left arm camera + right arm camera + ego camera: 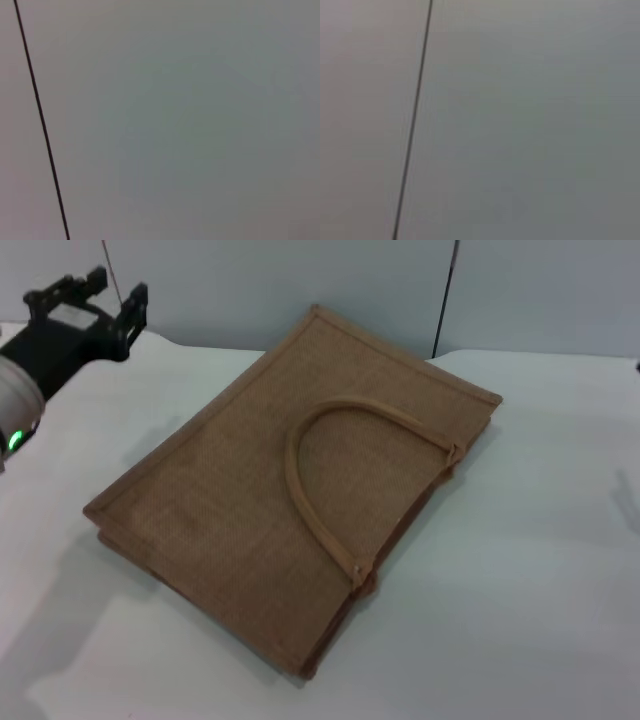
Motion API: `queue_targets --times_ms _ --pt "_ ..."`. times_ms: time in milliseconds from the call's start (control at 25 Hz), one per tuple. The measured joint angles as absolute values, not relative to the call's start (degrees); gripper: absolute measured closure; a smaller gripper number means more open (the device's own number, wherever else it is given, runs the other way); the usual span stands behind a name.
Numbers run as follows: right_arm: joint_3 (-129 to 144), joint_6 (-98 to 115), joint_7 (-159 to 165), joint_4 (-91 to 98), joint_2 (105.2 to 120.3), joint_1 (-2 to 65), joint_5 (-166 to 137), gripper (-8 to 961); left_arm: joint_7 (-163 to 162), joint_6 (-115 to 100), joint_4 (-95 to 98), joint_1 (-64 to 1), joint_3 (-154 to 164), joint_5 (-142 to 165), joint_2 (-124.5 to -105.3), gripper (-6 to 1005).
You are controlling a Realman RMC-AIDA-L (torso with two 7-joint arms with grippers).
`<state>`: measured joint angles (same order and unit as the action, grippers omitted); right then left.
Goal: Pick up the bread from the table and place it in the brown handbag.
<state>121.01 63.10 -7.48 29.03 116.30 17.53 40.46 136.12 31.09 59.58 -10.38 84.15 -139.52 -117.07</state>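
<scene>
Head view: the left gripper [97, 302] hangs at the far left above the table [520, 570], its black fingers spread apart with nothing between them. One brown handbag [290, 485] lies flat mid-table, one arched handle [345, 475] on top. No bread shows.

Left wrist view: only a pale wall panel [190, 120] with one dark seam [41, 120].

Right wrist view: one panel [530, 120], one seam [414, 120]; the right gripper is out of sight.

L tool [95, 295] raised far-left, fingers apart; R arm unseen.

Left arm [20, 370] cut off by frame edge.
</scene>
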Motion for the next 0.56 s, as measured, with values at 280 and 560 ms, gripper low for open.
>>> queue_targets --times_ms 280,560 --pt "121.8 62.9 -5.3 23.0 116.66 18.1 43.1 90 150.4 43.9 39.2 -13.4 84.4 -157.4 -117.15 518" --pt "121.9 62.0 0.0 19.7 116.65 18.6 43.9 90 158.6 51.8 29.2 -16.1 84.4 -164.1 -117.45 533"
